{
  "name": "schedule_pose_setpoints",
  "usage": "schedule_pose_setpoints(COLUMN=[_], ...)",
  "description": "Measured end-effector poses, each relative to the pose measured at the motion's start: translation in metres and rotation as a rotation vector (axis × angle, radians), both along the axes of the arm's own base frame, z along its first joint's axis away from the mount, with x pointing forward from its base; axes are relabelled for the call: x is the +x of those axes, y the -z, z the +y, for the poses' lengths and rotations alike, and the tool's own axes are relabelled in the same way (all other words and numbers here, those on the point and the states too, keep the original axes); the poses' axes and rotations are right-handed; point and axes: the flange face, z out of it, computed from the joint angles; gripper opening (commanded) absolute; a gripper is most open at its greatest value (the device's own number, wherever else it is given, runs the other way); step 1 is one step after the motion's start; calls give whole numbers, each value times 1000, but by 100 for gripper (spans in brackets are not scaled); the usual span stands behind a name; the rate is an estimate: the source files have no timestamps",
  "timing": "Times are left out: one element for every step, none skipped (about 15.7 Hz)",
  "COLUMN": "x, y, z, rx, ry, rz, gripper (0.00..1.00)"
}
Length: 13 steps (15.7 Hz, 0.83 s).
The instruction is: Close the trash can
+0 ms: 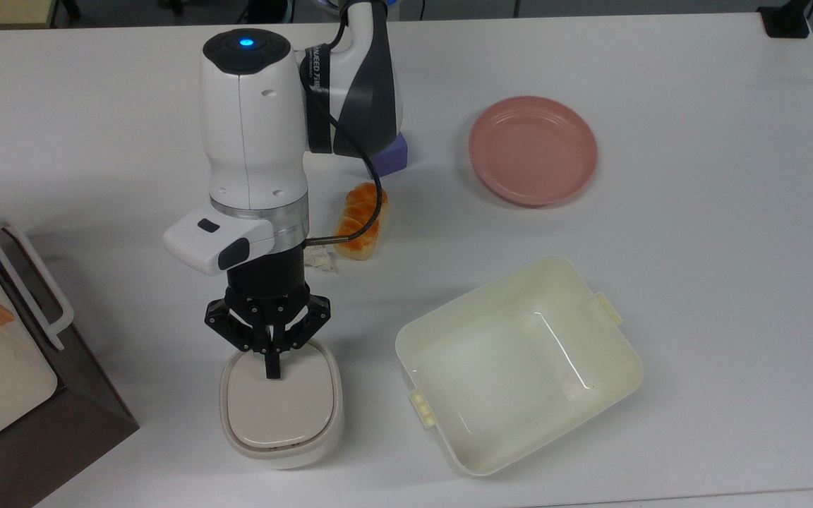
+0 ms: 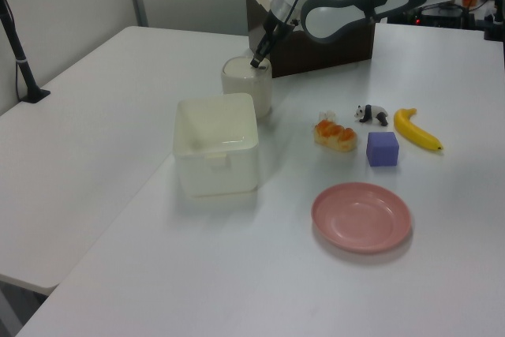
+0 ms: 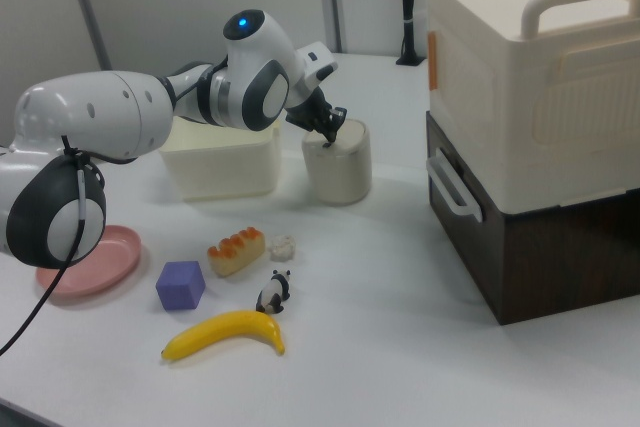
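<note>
Trash can [image 1: 281,408] stood on the tabletop [image 1: 696,233] near the front edge in the top view, between the dark brown box [image 1: 39,395] at the top view's left and the cream tub [image 1: 519,363] at the top view's right — well apart from both. Lid [image 1: 279,403] lay flat, seated inside the rim all round as far as the top view showed; no gap visible. Left view agreed: lid level w/ the top of the bin [image 2: 247,84].

Claw [image 1: 272,367] pointed down at a slant, fingers pinched together w/ nothing between them, tips resting on or just above the lid's far edge, near the arm side. Contact vs. hair's gap — could not tell. Right view showed the claw [image 3: 331,127] at the top of the can [image 3: 338,162], same reading.

Judgement: closing essentially done. What was left, probably: confirm the lid latched (no way to see a catch engage), then lift clear w/o dragging the lid up.

Bystanders untouched: bread piece [image 1: 360,220], pink plate [image 1: 533,150], purple block [image 3: 181,285], banana [image 3: 225,334], panda toy [image 3: 272,292].
</note>
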Motion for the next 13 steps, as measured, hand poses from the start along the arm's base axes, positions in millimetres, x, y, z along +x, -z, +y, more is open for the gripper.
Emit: schedule_pose_setpoints(x=[0,0,0,0,0,-1,-2,-3,-6,-10,-17,-26,-36], y=[0,0,0,0,0,-2,-9,-18,-30,-45,-60,-74,-88], z=[0,0,0,0,0,0,-1,-2,-1,-1,0,2,3], rx=[0,0,0,0,2,8,26,39,47,53,55,56,56], ry=[0,0,0,0,1,3,11,16,19,21,21,21,21], rz=[1,1,1,1,0,-2,-9,-19,-25,-16,8,35,60], gripper=[0,0,0,0,0,0,0,0,0,0,0,0,0])
